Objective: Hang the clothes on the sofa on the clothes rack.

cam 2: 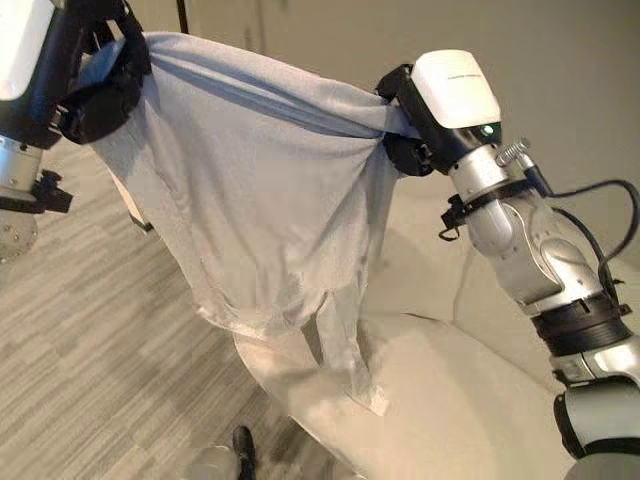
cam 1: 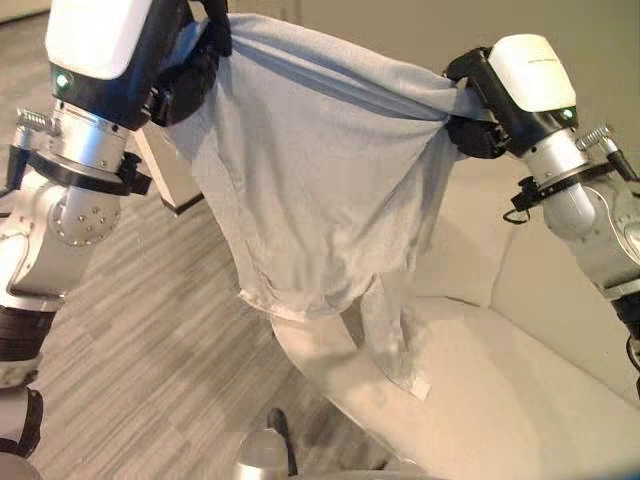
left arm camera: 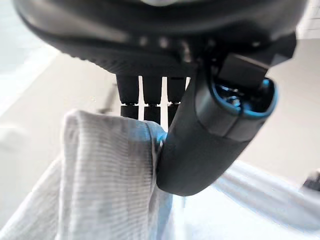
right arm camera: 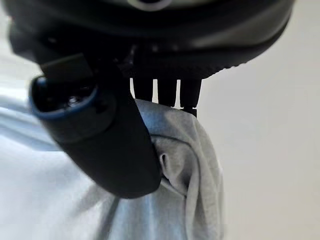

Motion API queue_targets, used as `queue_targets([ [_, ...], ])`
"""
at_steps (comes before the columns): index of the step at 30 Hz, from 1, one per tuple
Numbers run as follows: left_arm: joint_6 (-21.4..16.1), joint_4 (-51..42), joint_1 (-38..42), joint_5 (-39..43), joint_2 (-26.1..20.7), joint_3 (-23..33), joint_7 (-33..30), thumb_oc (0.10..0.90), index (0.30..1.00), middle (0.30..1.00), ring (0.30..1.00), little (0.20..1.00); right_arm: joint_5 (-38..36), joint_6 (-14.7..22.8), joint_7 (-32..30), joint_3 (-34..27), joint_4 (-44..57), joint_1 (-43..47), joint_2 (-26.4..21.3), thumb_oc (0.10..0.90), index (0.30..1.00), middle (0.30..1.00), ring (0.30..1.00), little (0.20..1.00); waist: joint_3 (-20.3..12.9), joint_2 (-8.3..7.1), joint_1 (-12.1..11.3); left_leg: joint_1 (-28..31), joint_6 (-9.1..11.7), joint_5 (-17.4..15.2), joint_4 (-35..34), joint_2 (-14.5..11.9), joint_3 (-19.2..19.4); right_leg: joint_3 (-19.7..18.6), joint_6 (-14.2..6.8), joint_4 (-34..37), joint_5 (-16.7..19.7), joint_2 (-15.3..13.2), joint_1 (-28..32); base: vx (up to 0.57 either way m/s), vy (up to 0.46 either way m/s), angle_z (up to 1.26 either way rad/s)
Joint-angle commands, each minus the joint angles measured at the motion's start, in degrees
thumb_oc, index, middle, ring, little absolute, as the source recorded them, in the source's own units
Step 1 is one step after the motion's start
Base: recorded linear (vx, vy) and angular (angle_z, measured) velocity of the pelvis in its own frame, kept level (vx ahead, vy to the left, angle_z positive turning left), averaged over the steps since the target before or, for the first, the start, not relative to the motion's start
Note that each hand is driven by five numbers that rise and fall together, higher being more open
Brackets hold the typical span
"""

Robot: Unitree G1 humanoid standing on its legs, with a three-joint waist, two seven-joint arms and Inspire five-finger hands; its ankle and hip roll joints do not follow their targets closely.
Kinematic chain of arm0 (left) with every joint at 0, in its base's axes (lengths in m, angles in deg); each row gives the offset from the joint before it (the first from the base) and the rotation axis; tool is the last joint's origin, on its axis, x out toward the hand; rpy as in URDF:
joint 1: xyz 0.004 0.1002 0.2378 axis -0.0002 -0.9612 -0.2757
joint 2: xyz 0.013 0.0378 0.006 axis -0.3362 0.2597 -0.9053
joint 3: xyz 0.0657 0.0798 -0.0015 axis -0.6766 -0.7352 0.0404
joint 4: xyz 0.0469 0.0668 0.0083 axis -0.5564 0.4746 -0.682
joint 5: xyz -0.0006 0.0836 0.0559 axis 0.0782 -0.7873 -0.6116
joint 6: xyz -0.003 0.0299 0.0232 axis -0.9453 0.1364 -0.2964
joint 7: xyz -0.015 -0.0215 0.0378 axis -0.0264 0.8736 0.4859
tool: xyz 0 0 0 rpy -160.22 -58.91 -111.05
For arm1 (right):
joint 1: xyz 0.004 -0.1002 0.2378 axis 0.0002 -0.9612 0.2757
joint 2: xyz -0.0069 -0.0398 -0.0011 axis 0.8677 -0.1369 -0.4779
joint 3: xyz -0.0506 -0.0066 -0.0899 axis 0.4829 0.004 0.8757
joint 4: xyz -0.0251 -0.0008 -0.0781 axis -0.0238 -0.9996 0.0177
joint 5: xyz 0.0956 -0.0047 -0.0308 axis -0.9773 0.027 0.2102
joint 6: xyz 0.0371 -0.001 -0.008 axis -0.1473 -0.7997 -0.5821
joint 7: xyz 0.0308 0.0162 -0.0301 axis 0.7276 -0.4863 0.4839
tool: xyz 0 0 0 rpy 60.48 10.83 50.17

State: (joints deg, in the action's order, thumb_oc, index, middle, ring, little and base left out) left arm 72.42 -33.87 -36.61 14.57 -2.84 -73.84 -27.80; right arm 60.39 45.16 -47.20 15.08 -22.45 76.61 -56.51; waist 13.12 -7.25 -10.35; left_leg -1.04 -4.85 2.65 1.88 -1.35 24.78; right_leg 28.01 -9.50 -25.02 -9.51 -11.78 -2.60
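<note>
Left hand (cam 1: 190, 85) clenched on one top corner of the pale grey shirt (cam 1: 320, 190), right hand (cam 1: 472, 120) clenched on the other; stretched between them, hanging above the cream sofa (cam 1: 520, 360), lowest sleeve end touching the cushion

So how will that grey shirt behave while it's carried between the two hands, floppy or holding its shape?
Probably very floppy: the grey shirt sags between the left hand and right hand, and a sleeve trails down to the sofa. It looks light, since pinches at two bunched corners hold it. The trailing sleeve may drag or snag.
</note>
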Motion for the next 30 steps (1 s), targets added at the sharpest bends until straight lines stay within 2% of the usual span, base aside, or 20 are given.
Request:
queue_targets([
  [1, 5.83, 4.5, 2.88, 1.55, -0.09, 12.32, -5.69, 0.4, 0.3, 0.3, 0.3, 0.3, -2.13, -5.73, -6.73, -8.74, -7.32, 6.6, -6.63, 0.4, 0.3, 0.3, 0.3, 0.3, -3.37, -1.83, -2.8, 3.65, 11.17, -5.4, -6.88, -5.3, -7.01, 3.67, 3.23, 24.95, 1.92, 6.92, 10.13, -0.16, 0.026, 0.12],
  [3, 5.45, 4.63, 1.89, 2.14, 1.21, 12.78, -5.03, 0.4, 0.3, 0.3, 0.3, 0.3, -2.65, -5.55, -7.21, -9.4, -7.33, 6.79, -6.77, 0.4, 0.3, 0.3, 0.3, 0.3, -3.39, -1.61, -3.41, 1.39, 12.0, -3.55, -6.88, -5.84, -6.1, 5.59, 3.15, 29.24, 3.92, 7.13, 11.25, -0.14, 0.116, 0.42],
  [5, 5.5, 4.83, 1.35, 2.83, 3.73, 12.42, -5.06, 0.4, 0.3, 0.3, 0.3, 0.3, -3.16, -5.84, -6.9, -10.37, -7.54, 4.84, -6.75, 0.4, 0.3, 0.3, 0.3, 0.3, -3.27, -0.48, -2.14, 2.2, 12.06, -2.11, -6.47, -7.11, -1.33, 8.26, 2.93, 29.82, 5.86, 5.0, 10.89, -0.16, 0.346, 0.37],
  [6, 5.52, 4.74, 1.32, 2.78, 3.91, 12.33, -5.04, 0.4, 0.3, 0.3, 0.3, 0.3, -3.16, -5.84, -6.87, -10.64, -7.37, 4.41, -6.89, 0.4, 0.3, 0.3, 0.3, 0.3, -3.24, -0.36, -2.26, 2.34, 11.98, -2.17, -6.48, -7.05, -1.34, 8.31, 2.79, 29.85, 6.02, 4.95, 11.05, -0.16, 0.444, 0.32],
  [8, 5.31, 3.85, -0.26, 3.05, 5.7, 13.25, -4.13, 0.4, 0.3, 0.3, 0.3, 0.3, -4.08, -5.82, -5.96, -11.66, -7.33, 1.48, -6.92, 0.4, 0.3, 0.3, 0.3, 0.3, -2.92, -0.48, -0.97, 4.15, 12.09, -5.86, -1.71, -11.33, -0.33, 9.8, 1.53, 29.76, 9.15, 0.19, 10.25, -0.12, 0.545, 1.09],
  [9, 5.06, 3.16, -1.59, 3.5, 6.63, 14.01, -3.85, 0.4, 0.3, 0.3, 0.3, 0.3, -4.37, -5.81, -5.78, -13.46, -6.71, -1.82, -6.79, 0.4, 0.3, 0.3, 0.3, 0.3, -3.78, -0.44, 0.26, 5.55, 12.56, -6.2, 0.26, -16.0, -0.02, 11.03, 0.91, 29.78, 10.35, -2.89, 9.68, -0.04, 1.042, 1.12],
  [10, 4.65, 3.51, -0.92, 4.65, 7.71, 13.7, -4.18, 0.4, 0.3, 0.3, 0.3, 0.3, -4.91, -6.12, -6.2, -16.72, -5.99, -6.67, -6.81, 0.4, 0.3, 0.3, 0.3, 0.3, -5.29, 0.43, 3.52, 8.9, 14.14, -2.12, 0.91, -24.41, 2.01, 13.12, -0.67, 29.71, 11.63, -8.19, 8.75, 0.0, 0.851, 0.57],
  [12, 4.4, 3.69, -0.93, 4.73, 7.72, 12.99, -4.16, 0.4, 0.3, 0.3, 0.3, 0.3, -4.87, -6.38, -6.32, -19.0, -5.09, -9.26, -6.94, 0.4, 0.3, 0.3, 0.3, 0.3, -5.58, 1.09, 4.01, 8.92, 15.29, 1.36, 1.44, -26.51, 0.6, 12.78, -1.06, 29.73, 11.57, -9.15, 9.39, 0.12, 0.614, 0.52],
  [13, 3.91, 4.12, -1.14, 4.95, 7.66, 12.4, -4.32, 0.4, 0.3, 0.3, 0.3, 0.3, -4.68, -6.53, -6.47, -20.8, -3.99, -11.34, -6.27, 0.4, 0.3, 0.3, 0.3, 0.3, -5.94, 1.68, 4.03, 8.43, 16.76, 1.98, 1.57, -26.48, -2.4, 12.4, -1.52, 29.82, 11.39, -9.62, 10.18, 0.29, 0.871, 0.2],
  [14, 3.24, 3.45, 0.01, 5.56, 6.52, 12.01, -3.63, 0.4, 0.3, 0.3, 0.3, 0.3, -4.05, -7.01, -6.1, -23.78, -3.56, -14.03, -6.83, 0.4, 0.3, 0.3, 0.3, 0.3, -6.48, 3.23, 5.09, 7.51, 18.06, -3.59, -2.18, -23.53, -5.4, 12.85, -3.43, 29.77, 14.01, -12.93, 11.35, 0.23, 0.635, -0.02],
  [15, 3.14, 3.53, 0.31, 5.66, 6.53, 11.7, -3.53, 0.4, 0.3, 0.3, 0.3, 0.3, -4.02, -7.0, -6.02, -24.56, -3.22, -14.85, -6.84, 0.4, 0.3, 0.3, 0.3, 0.3, -6.53, 2.86, 5.18, 7.45, 17.81, -3.92, -2.28, -22.91, -5.65, 13.26, -3.93, 29.84, 14.42, -13.52, 11.61, 0.22, 0.661, 0.03],
  [17, 2.17, 2.97, 1.35, 5.53, 5.04, 10.3, -2.77, 0.4, 0.3, 0.3, 0.3, 0.3, -3.28, -7.86, -6.24, -28.22, -2.32, -17.38, -6.84, 0.4, 0.3, 0.3, 0.3, 0.3, -6.65, 2.65, 6.1, 7.65, 15.53, -7.62, -5.41, -17.39, -5.47, 11.72, -5.21, 29.59, 19.5, -17.87, 11.17, 0.16, 0.564, 0.57],
  [19, 1.88, 2.56, 2.26, 5.66, 4.38, 8.36, -2.68, 0.4, 0.3, 0.3, 0.3, 0.3, -2.7, -8.36, -6.23, -29.94, -1.49, -18.66, -6.91, 0.4, 0.3, 0.3, 0.3, 0.3, -5.71, 3.18, 7.71, 9.16, 12.84, -10.36, -6.88, -12.01, -5.53, 6.62, -4.02, 25.07, 20.17, -19.22, 9.18, 0.17, 0.701, 0.08],
  [21, 1.94, 2.9, 3.59, 6.41, 4.41, 6.84, -2.72, 0.4, 0.3, 0.3, 0.3, 0.3, -3.59, -8.08, -6.29, -28.95, -2.26, -17.78, -7.27, 0.4, 0.3, 0.3, 0.3, 0.3, -4.12, 4.28, 9.14, 10.27, 11.05, -11.31, -6.88, -9.13, -5.15, -0.12, -1.01, 18.3, 15.0, -15.04, 5.79, 0.09, 0.649, 0.06],
  [23, 2.94, 4.07, 5.57, 6.96, 5.12, 4.8, -2.14, 0.4, 0.3, 0.3, 0.3, 0.3, -6.48, -6.71, -6.46, -28.3, -3.02, -15.99, -8.44, 0.4, 0.3, 0.3, 0.3, 0.3, -2.26, 6.11, 10.82, 11.22, 9.9, -10.68, -6.88, -7.36, -4.77, 1.11, 2.29, 9.98, 5.52, -3.81, -0.75, 0.07, 0.541, -0.02],
  [24, 3.25, 4.21, 5.37, 6.9, 5.61, 4.92, -1.8, 0.4, 0.3, 0.3, 0.3, 0.3, -6.98, -6.59, -6.09, -29.14, -3.09, -16.94, -8.63, 0.4, 0.3, 0.3, 0.3, 0.3, -2.3, 6.31, 11.7, 11.15, 10.15, -10.68, -6.88, -7.33, -5.53, -0.47, 2.29, 10.0, 4.02, -0.67, -3.2, 0.09, 0.237, -0.16],
  [25, 3.37, 4.51, 4.87, 7.05, 6.2, 5.38, -1.65, 0.4, 0.3, 0.3, 0.3, 0.3, -7.22, -6.54, -5.83, -30.22, -3.2, -18.35, -9.36, 0.4, 0.3, 0.3, 0.3, 0.3, -2.25, 5.84, 12.94, 11.3, 10.14, -10.73, -6.88, -6.37, -6.42, -2.82, 1.74, 12.2, 3.69, 2.02, -4.53, 0.08, 0.046, 0.04],
  [26, 3.35, 4.38, 4.75, 7.04, 6.31, 5.4, -1.59, 0.4, 0.3, 0.3, 0.3, 0.3, -7.29, -6.46, -5.74, -30.74, -2.96, -18.97, -9.43, 0.4, 0.3, 0.3, 0.3, 0.3, -2.48, 5.96, 12.78, 11.18, 10.2, -10.74, -6.88, -6.48, -6.4, -2.84, 1.79, 12.71, 3.83, 2.27, -4.45, 0.08, 0.08, 0.47],
  [27, 3.34, 4.67, 3.97, 6.35, 7.36, 5.32, -1.37, 0.4, 0.3, 0.3, 0.3, 0.3, -6.46, -7.29, -5.19, -33.94, -3.57, -22.08, -11.78, 0.4, 0.3, 0.3, 0.3, 0.3, -3.01, 4.47, 13.19, 10.14, 9.35, -10.76, -6.88, -4.06, -6.81, -5.29, 2.79, 22.33, 6.19, 4.72, -1.46, 0.09, 0.076, 0.56],
  [30, 2.78, 3.58, 2.13, 6.8, 10.8, 6.93, -0.83, 0.4, 0.3, 0.3, 0.3, 0.3, -6.86, -6.32, -5.81, -34.67, -2.3, -22.37, -10.86, 0.4, 0.3, 0.3, 0.3, 0.3, -3.77, 3.98, 12.03, 10.92, 8.59, -11.37, -6.88, -2.78, -5.31, -4.59, 2.51, 26.44, 8.21, 4.38, 2.18, 0.17, 0.074, 0.53],
])
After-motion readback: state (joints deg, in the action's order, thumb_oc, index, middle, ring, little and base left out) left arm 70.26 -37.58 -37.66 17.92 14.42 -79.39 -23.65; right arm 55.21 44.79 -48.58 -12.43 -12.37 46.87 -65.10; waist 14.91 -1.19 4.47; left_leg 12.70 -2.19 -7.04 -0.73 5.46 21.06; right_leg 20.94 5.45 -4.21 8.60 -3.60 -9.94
